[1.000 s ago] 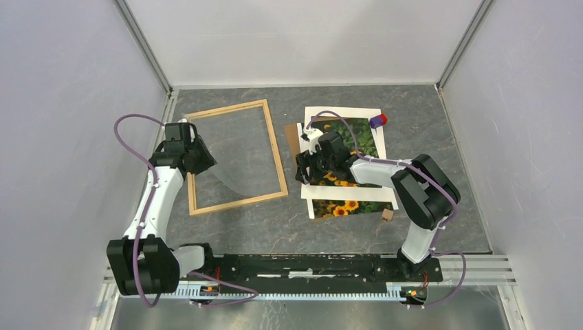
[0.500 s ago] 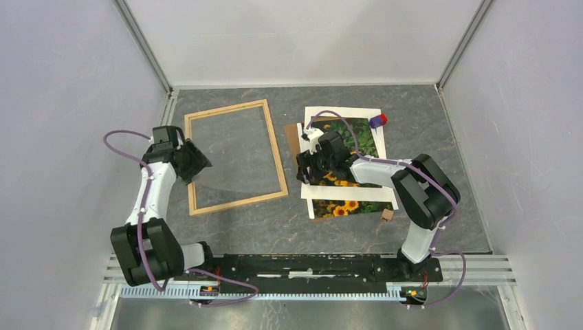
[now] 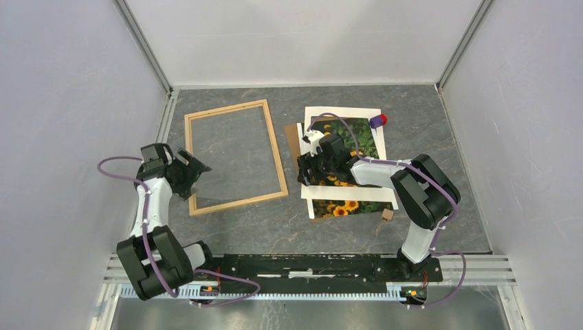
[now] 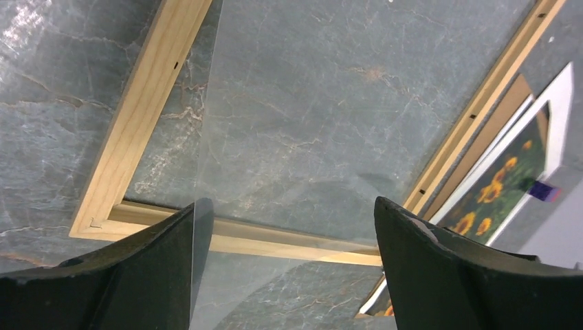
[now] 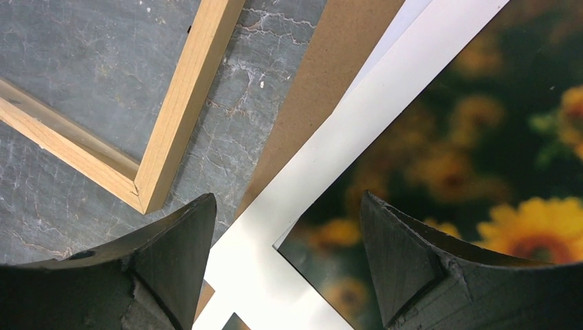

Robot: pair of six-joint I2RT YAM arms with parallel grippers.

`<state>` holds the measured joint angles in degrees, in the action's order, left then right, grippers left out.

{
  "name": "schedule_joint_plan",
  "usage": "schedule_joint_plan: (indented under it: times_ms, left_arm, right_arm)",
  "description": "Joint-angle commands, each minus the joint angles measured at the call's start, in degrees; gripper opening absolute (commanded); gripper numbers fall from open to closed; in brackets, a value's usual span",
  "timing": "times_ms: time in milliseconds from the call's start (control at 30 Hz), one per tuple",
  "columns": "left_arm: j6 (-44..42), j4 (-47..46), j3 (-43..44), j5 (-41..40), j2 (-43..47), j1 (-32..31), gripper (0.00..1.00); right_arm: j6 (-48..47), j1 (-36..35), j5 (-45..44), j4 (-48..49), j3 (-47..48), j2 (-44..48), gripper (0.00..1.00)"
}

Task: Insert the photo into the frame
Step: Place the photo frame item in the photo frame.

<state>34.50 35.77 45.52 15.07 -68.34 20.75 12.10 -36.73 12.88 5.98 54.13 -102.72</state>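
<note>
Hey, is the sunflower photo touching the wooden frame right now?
Apart. Top view shows a strip of table between the photo and the frame.

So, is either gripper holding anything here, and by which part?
Nothing is held. The left gripper stands open over the frame; the right gripper hangs open above the photo, at its left edge.

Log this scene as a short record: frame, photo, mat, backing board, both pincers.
frame: flat, left of the pile, no photo in it
photo: right of the frame, partly under the white mat
white mat: on top of the photo, askew
backing board: bottom of the pile, left edge showing
left pincer: open, over the frame's near-left corner, holding nothing
right pincer: open, over the mat's left edge, holding nothing
</note>
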Motion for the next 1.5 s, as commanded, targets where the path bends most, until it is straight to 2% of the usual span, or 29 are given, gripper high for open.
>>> schedule_joint_plan:
  times_ms: [0,133,233,300,433,700,833,1133,1300,1467]
  left_arm:
    - [5.01,-8.56,-5.09,9.60,4.91,4.47,0.93]
    - [8.05,-13.81,-8.39,12.40,7.41,7.45,0.76]
    - [9.07,-14.96,-9.31,13.47,7.85,8.33,0.71]
    - [9.01,-14.96,-9.66,13.44,8.40,8.77,0.71]
    - [9.75,-12.47,-9.75,12.35,9.39,9.84,0.82]
    - [12.34,-14.81,-10.83,14.14,8.82,13.28,0.84]
    - [12.61,-19.24,-12.46,16.67,9.52,14.05,0.88]
    - [13.40,-18.60,-10.76,19.51,2.88,17.04,0.85]
    - [15.99,-23.97,-12.55,22.81,-0.41,18.77,0.83]
    - [12.80,-25.31,-10.60,25.35,-6.65,19.92,0.83]
  right_arm:
    - [-0.55,0.00,0.53,2.34,-0.43,1.65,0.82]
    - [-0.50,-0.01,0.86,2.54,-0.52,1.41,0.82]
    - [-0.47,0.04,0.80,2.61,-0.52,1.24,0.82]
    - [-0.42,-0.01,0.87,2.68,-0.52,1.05,0.82]
    - [-0.45,-0.01,0.94,2.71,-0.52,0.98,0.82]
    - [-0.35,0.00,1.40,2.99,-0.68,1.19,0.82]
    - [-0.26,-0.01,1.65,3.12,-0.78,1.38,0.82]
    - [-0.13,0.06,2.31,3.74,-1.48,2.26,0.82]
    - [-0.05,-0.01,2.67,3.91,-1.66,2.63,0.82]
    - [0.00,0.00,3.09,4.18,-1.96,2.77,0.82]
